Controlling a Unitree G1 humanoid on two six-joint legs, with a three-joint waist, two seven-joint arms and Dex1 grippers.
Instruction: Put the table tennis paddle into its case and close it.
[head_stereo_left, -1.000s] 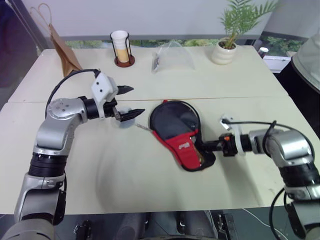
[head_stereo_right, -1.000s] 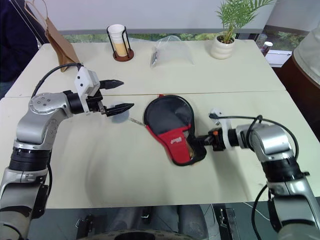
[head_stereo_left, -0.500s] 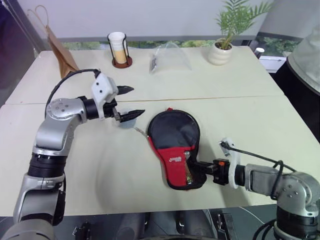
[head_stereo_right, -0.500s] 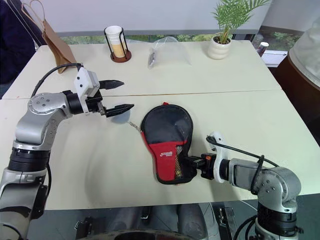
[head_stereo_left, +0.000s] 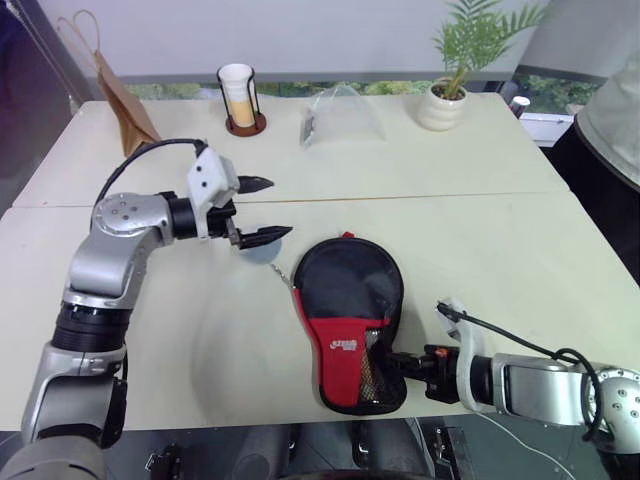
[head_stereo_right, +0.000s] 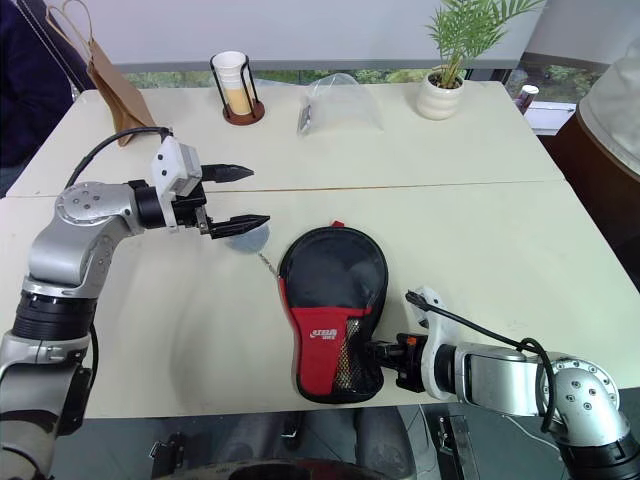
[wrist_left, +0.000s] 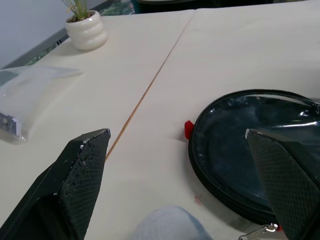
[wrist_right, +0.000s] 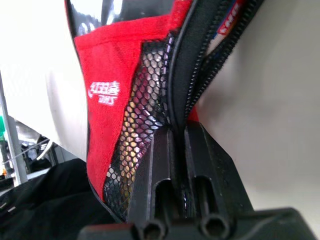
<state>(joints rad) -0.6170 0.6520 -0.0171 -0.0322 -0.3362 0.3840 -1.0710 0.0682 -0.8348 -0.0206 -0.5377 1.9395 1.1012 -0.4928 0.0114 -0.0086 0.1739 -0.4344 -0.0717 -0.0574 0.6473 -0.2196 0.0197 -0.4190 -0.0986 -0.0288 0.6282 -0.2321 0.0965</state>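
The case (head_stereo_left: 348, 320), black with a red panel and mesh pocket, lies flat near the table's front edge, round end away from me. The table tennis paddle sits inside it, almost hidden; a yellowish bit of its handle (wrist_right: 131, 131) shows through the mesh. My right gripper (head_stereo_left: 405, 366) is at the narrow handle end, shut on the case's zipper edge, which runs between its fingers (wrist_right: 160, 165). My left gripper (head_stereo_left: 278, 208) hangs open over the table left of the case, just above a small grey round pouch (head_stereo_left: 262, 249), holding nothing.
Along the far edge stand a brown paper bag (head_stereo_left: 125, 95), a cup in a wire holder (head_stereo_left: 240, 95), a clear plastic bag (head_stereo_left: 340, 112) and a potted plant (head_stereo_left: 445, 100). A seam (head_stereo_left: 450, 197) crosses the table (head_stereo_left: 520, 250) behind the case.
My right gripper has pulled the case toward the front edge and turned its handle end toward me. The left arm has stayed where it was, still open.
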